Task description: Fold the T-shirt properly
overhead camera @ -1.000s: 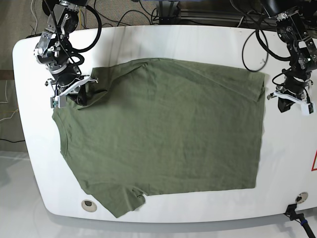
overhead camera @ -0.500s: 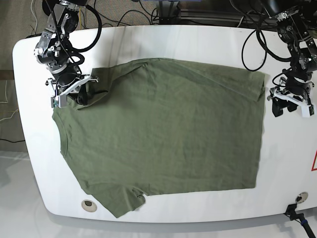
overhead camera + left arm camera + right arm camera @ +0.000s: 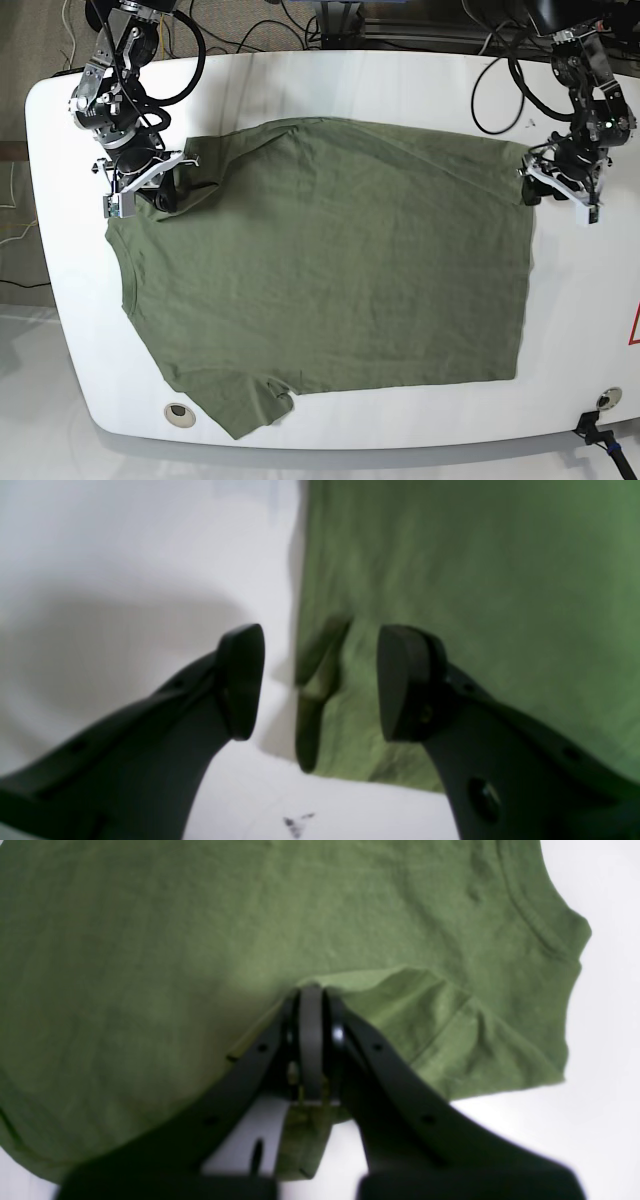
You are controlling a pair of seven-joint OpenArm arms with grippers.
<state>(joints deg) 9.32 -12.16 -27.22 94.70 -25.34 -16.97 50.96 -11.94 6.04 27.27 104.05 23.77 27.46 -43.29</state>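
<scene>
Two arms work at opposite ends of the T-shirt (image 3: 330, 270), which lies flat across the white table (image 3: 330, 85), collar end toward the base view's left, hem toward its right. Shirt covers most of the tabletop; bare strips run along the far edge, the right end and the near edge.

Right gripper (image 3: 311, 1040), on the base view's left, has its jaws pressed together, pinching a raised ridge of cloth at the shoulder/sleeve area. In the right wrist view, the sleeve (image 3: 480, 1040) bunches just beside the jaws, its edge ending on bare table; the ribbed collar (image 3: 540, 925) curves off to the upper right. Fabric around the pinch is puckered, rest mostly smooth.

Left gripper (image 3: 320, 680), on the base view's right, is part open, both fingers (image 3: 240, 680) apart, straddling the hem corner. In the left wrist view, one finger sits over white table, the other over green cloth. The hem edge runs straight up between them, with a small fold of cloth (image 3: 317, 680) standing up at the corner, touching neither pad as far as can be told. A small dark mark (image 3: 297, 825) sits on the table just below the corner.

Open room: wide white margin right of the hem, narrower margin near the collar side. Cables (image 3: 250, 40) trail off the far edge. A round hole (image 3: 178, 412) shows near the front left corner, just beside the lower sleeve (image 3: 255, 405).
</scene>
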